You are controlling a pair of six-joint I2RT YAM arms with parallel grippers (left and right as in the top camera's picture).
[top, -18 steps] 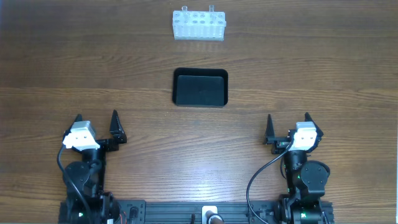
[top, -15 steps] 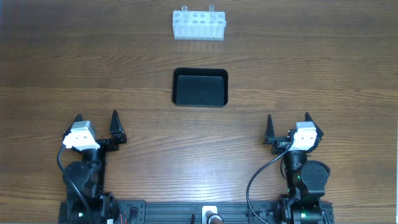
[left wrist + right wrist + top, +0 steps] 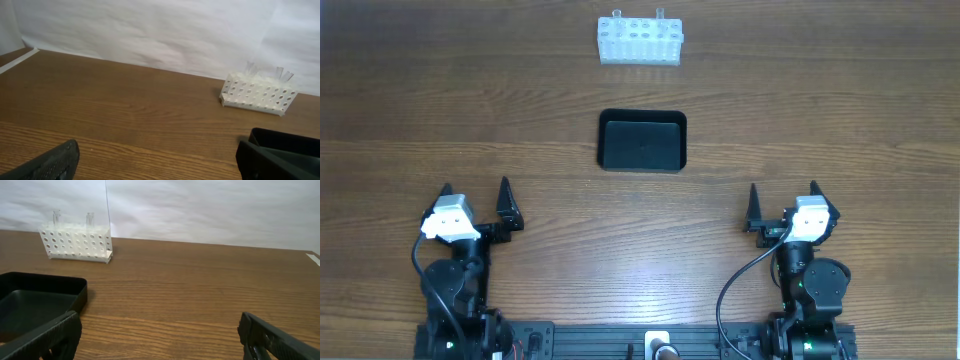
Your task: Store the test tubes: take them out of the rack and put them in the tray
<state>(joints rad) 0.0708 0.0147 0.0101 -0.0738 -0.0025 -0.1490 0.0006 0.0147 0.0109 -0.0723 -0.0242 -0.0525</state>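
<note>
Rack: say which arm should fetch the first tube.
Right, narrowly. Both tools are open, but from above the right tool looks slightly nearer the rack than the left tool.

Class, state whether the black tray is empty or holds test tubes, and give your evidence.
Empty. The tray shows a bare floor from above, and two test tubes stand in the rack.

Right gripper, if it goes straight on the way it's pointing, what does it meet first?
Probably nothing: ahead of the right gripper lies bare table up to the white backdrop. The black tray and test tube rack sit off to its left.
</note>
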